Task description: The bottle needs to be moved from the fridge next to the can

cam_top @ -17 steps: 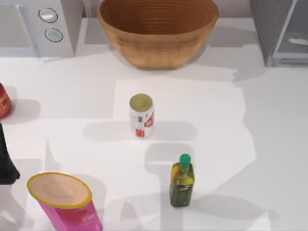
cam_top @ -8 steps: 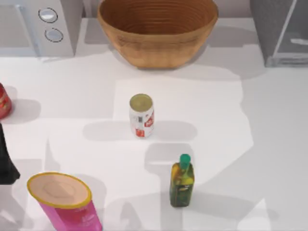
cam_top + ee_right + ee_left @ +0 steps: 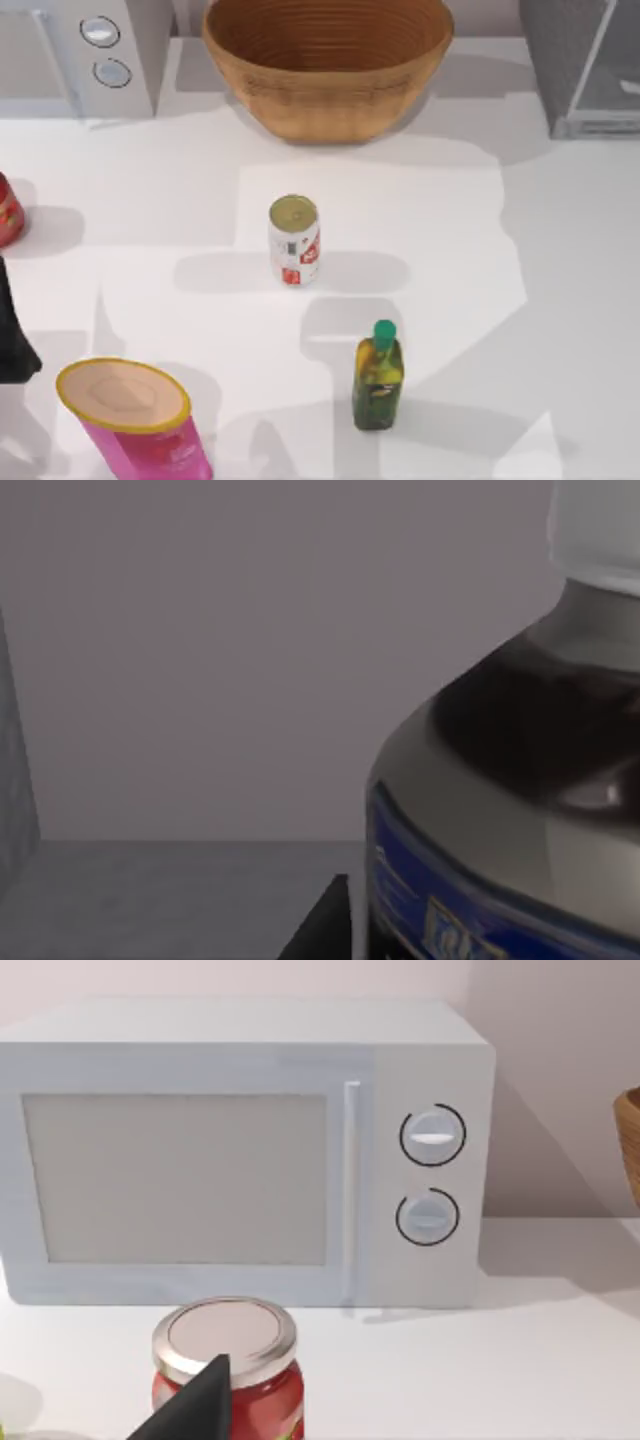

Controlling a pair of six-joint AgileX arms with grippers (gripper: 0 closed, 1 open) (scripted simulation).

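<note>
**Inspector:** What has changed in the last second?

**Operator:** Nothing on the table has moved. Only the shadow patches on the white tabletop (image 3: 560, 300) at its right side have shifted. I judge my right arm has been moving at the large plain grey box-shaped fridge (image 3: 580, 60).

**Inspector:** Where is the task item?

**Operator:** The tall round bottle of dark reddish-brown liquid with a blue label band (image 3: 500, 780) is inside the fridge. It stands on the matt grey floor and shows close up in my right wrist view. My right gripper (image 3: 335, 930) is just beside its glossy, curved shoulder. Whether it is spread or pinching the bottle, I cannot tell.

**Inspector:** And the destination?

**Operator:** The small white can with red markings and a dull gold top (image 3: 294, 240) stands upright mid-table, with bare surface around it.

**Inspector:** The left arm?

**Operator:** My left gripper (image 3: 190, 1405) is parked at the table's left edge, near a red jar with a brushed-metal lid (image 3: 228, 1360). I cannot tell its state. The lift-out is not yet done.
</note>
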